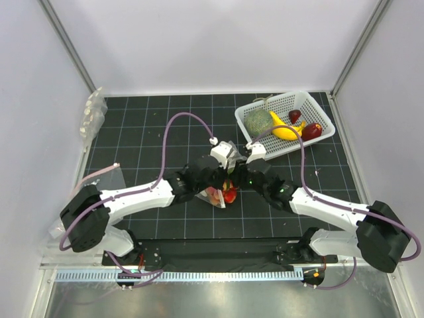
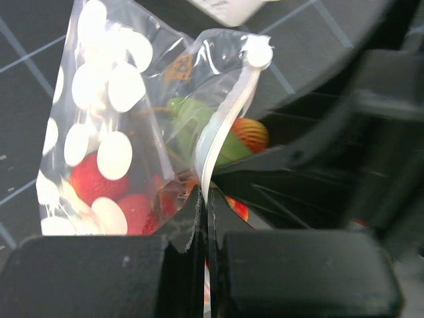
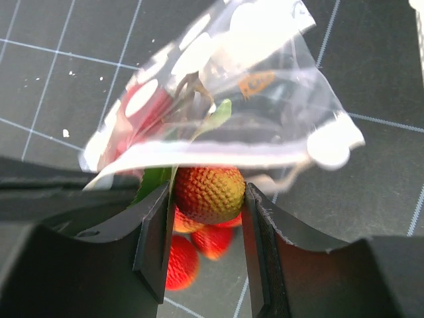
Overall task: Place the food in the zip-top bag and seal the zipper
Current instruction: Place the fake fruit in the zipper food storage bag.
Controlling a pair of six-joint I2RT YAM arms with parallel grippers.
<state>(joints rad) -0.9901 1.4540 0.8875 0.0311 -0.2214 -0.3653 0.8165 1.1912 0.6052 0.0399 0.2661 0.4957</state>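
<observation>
1. We see the food (image 3: 209, 192), red bumpy fruits with green leaves, at the mouth of the zip-top bag (image 2: 112, 126). The bag is near the middle of the desk (image 1: 159, 119). Some red fruits show behind the bag's white dots, and others hang outside the mouth.
2. The right fingers (image 3: 209, 222) stand half spread and hold one orange-red fruit. They touch it on both sides, just under the zipper (image 2: 222, 126).
3. The zipper is not sealed, and its white strip runs across the top of the fruit. The left fingers (image 2: 204, 265) are pinched tight on the bag's mouth edge.
4. At 1 o'clock from the bag, a white basket (image 1: 324, 112) holds a round green vegetable (image 1: 260, 120), a banana (image 1: 285, 132) and dark red pieces (image 1: 311, 130).
5. At 10 o'clock, clear bags (image 1: 93, 116) with white dots lie at the desk's left edge. Another flat clear bag (image 1: 99, 177) lies at 8 o'clock.
6. The two arms meet over the bag from 7 and 5 o'clock. Bare gridded desk runs from the bag toward the far wall at 12 o'clock. The basket's near rim sits close to the right wrist.
</observation>
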